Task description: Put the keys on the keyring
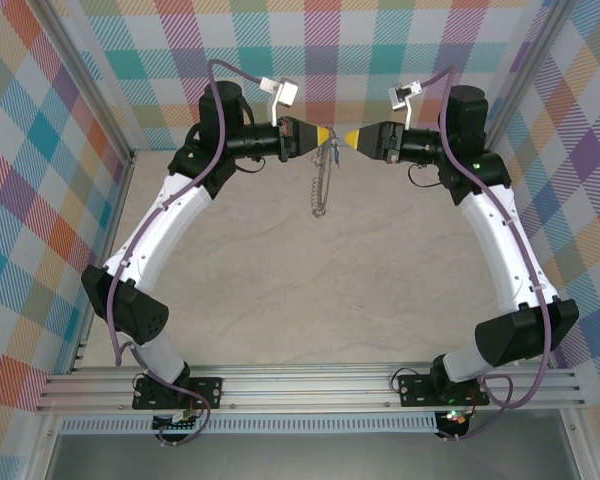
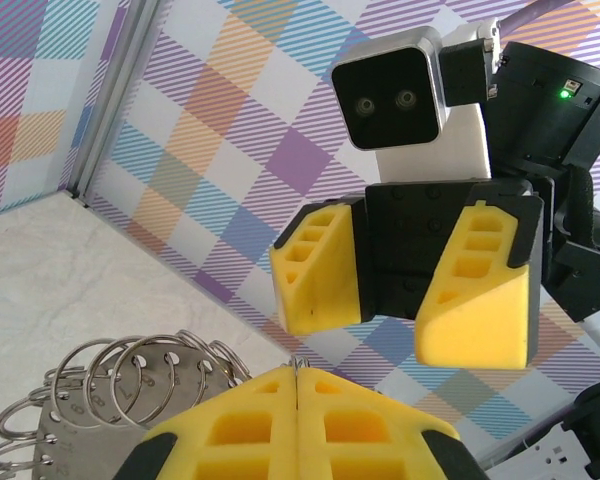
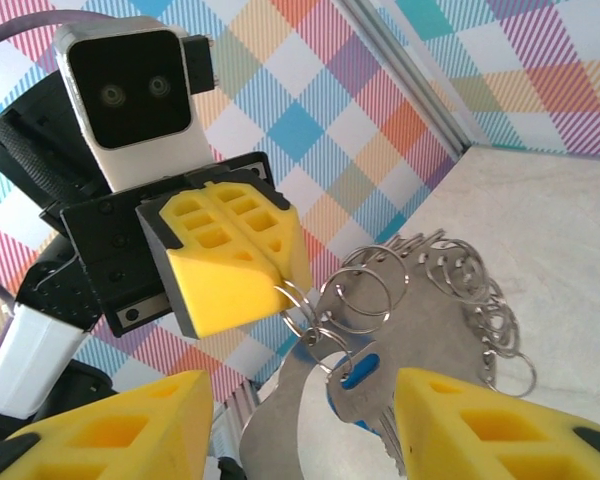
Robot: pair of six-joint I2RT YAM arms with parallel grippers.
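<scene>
The keyring (image 1: 322,188), a flat grey metal hoop fringed with small split rings, hangs on edge above the table between both grippers. My left gripper (image 1: 323,137) is shut on one small ring at the hoop's top (image 3: 296,298); the wire shows between its closed pads (image 2: 298,368). From linked rings just below hangs the silvery key with its blue tag (image 3: 361,368). My right gripper (image 3: 300,400) is open, its yellow fingers (image 3: 480,425) on either side of the key without touching it. In the left wrist view the right gripper (image 2: 390,335) faces me, open. The ring's loops (image 2: 130,385) show at lower left.
The beige table (image 1: 300,290) lies below the hanging ring. Checked walls (image 1: 60,150) close in the left, back and right sides. An aluminium rail (image 1: 310,385) at the near edge carries both arm bases.
</scene>
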